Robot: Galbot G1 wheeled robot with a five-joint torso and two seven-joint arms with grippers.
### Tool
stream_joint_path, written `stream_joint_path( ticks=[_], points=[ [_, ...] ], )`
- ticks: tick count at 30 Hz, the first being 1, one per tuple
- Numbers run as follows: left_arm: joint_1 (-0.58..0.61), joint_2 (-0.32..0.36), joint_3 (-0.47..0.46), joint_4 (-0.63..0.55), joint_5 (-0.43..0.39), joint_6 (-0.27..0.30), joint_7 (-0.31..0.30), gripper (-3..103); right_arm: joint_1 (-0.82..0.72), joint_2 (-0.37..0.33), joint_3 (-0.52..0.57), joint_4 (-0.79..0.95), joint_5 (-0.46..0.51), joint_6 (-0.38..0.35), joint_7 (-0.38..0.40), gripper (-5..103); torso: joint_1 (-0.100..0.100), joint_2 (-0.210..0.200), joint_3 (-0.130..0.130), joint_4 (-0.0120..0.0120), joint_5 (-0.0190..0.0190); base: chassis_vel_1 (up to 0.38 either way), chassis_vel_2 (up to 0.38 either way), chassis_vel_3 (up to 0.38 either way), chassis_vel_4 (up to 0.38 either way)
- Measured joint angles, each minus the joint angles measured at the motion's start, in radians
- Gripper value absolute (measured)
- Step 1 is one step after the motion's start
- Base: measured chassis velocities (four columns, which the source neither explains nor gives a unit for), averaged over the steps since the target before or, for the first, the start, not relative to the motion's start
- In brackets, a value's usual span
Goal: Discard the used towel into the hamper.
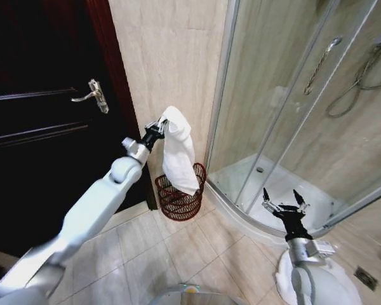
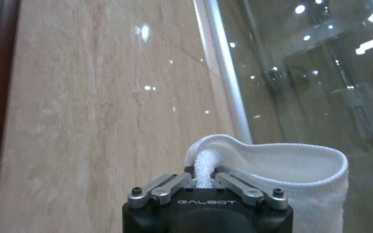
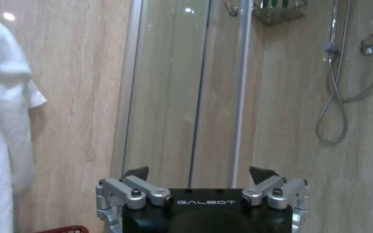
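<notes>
A white towel (image 1: 178,152) hangs from my left gripper (image 1: 160,129), which is shut on its top fold, raised in front of the beige tiled wall. Its lower end dangles into the top of the hamper (image 1: 180,202), a reddish-brown wire basket on the floor against the wall. In the left wrist view the fingers (image 2: 173,183) pinch a bunched fold of the towel (image 2: 290,167). My right gripper (image 1: 285,199) is open and empty, held low at the right near the shower tray; the right wrist view shows the towel (image 3: 2,126) and the hamper's rim (image 3: 63,229).
A dark wooden door (image 1: 44,127) with a metal handle (image 1: 95,95) stands left of the hamper. The glass shower enclosure (image 1: 292,108) with its curved white tray (image 1: 273,190) is right of it. A floor drain (image 1: 366,277) sits at the lower right.
</notes>
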Motion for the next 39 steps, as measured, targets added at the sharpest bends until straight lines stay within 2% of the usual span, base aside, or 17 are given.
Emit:
stream_joint_path(
  ticks=[2,5,15,19,21,26,27,29,30,31,33,34,35,36,37,38,39],
  points=[
    [-0.057,-0.028,0.027,0.073,-0.001,-0.016,0.012,2,-0.003,0.000,0.008,0.000,0.004,0.005,0.000,100,0.000,0.000,0.000,-0.0004,0.0003,0.000,0.000,0.000,0.000],
    [-0.065,-0.036,0.053,0.098,-0.016,-0.020,0.021,2,-0.007,0.000,0.016,-0.002,0.012,0.010,0.000,100,0.000,0.000,0.000,-0.0003,0.0002,0.000,0.000,0.000,0.000],
    [0.005,-0.114,0.120,0.258,-0.014,-0.142,0.028,2,-0.002,-0.001,0.017,-0.016,0.034,0.016,0.000,100,0.000,0.001,0.000,0.0000,-0.0001,0.000,0.000,0.000,0.000],
    [0.024,-0.154,0.132,0.327,0.014,-0.168,0.027,2,0.001,-0.001,0.016,-0.014,0.035,0.014,0.000,100,0.000,0.001,0.000,-0.0001,0.0000,0.000,0.000,0.000,0.000],
    [0.029,-0.160,0.138,0.339,0.018,-0.166,0.024,2,0.001,-0.001,0.016,-0.012,0.036,0.014,0.000,100,0.000,0.001,0.000,-0.0002,0.0000,0.000,0.000,0.000,0.000],
    [0.047,-0.160,0.202,0.365,0.013,-0.082,0.010,2,-0.003,-0.001,0.016,0.000,0.045,0.014,0.001,100,0.000,0.001,0.000,-0.0001,-0.0001,0.000,0.000,0.000,0.000],
    [0.047,-0.160,0.202,0.365,0.013,-0.082,0.010,2,-0.003,-0.001,0.016,0.000,0.045,0.014,0.001,100,0.000,0.001,0.000,-0.0001,-0.0001,0.000,0.000,0.000,0.000],
    [0.046,-0.132,0.230,0.344,0.015,0.020,0.013,1,-0.009,-0.001,0.018,0.005,0.050,0.016,0.002,100,0.000,0.001,0.000,-0.0001,-0.0002,0.000,0.000,0.000,0.000],
    [0.039,-0.115,0.239,0.322,0.011,0.089,0.017,6,-0.012,-0.001,0.019,0.006,0.054,0.018,0.002,100,0.000,0.001,0.000,0.0000,-0.0003,0.000,0.000,0.000,0.000],
    [0.039,-0.115,0.239,0.322,0.011,0.089,0.017,6,-0.012,-0.001,0.019,0.006,0.054,0.018,0.002,100,0.000,0.001,0.000,0.0000,-0.0003,0.000,0.000,0.000,0.000],
    [0.016,-0.070,0.254,0.252,-0.004,0.275,0.033,17,-0.021,-0.001,0.023,0.006,0.063,0.024,0.004,100,0.000,0.001,0.000,0.0000,0.0000,0.000,0.000,0.000,0.000],
    [0.016,-0.070,0.254,0.252,-0.004,0.275,0.033,17,-0.021,-0.001,0.023,0.006,0.063,0.024,0.004,100,0.000,0.001,0.000,0.0000,0.0000,0.000,0.000,0.000,0.000],
    [0.005,-0.054,0.253,0.211,-0.011,0.379,0.050,22,-0.025,-0.001,0.024,0.006,0.067,0.025,0.004,100,0.000,0.001,0.000,0.0002,-0.0001,0.000,0.000,0.000,0.000],
    [-0.010,-0.041,0.245,0.159,-0.028,0.512,0.063,28,-0.030,-0.001,0.026,0.006,0.073,0.025,0.005,100,0.000,0.001,0.000,0.0003,-0.0001,0.000,0.000,0.000,0.000],
    [-0.022,-0.039,0.239,0.131,-0.046,0.585,0.065,33,-0.032,-0.001,0.027,0.005,0.076,0.026,0.005,100,0.000,0.001,0.000,0.0002,0.0001,0.000,0.000,0.000,0.000],
    [-0.022,-0.039,0.239,0.131,-0.046,0.585,0.065,33,-0.032,-0.001,0.027,0.005,0.076,0.026,0.005,100,0.000,0.001,0.000,0.0002,0.0001,0.000,0.000,0.000,0.000],
    [-0.039,-0.042,0.235,0.105,-0.067,0.659,0.068,38,-0.033,-0.001,0.027,0.003,0.079,0.026,0.005,100,0.000,0.001,0.000,0.0001,0.0000,0.000,0.000,0.000,0.000]
  ],
)
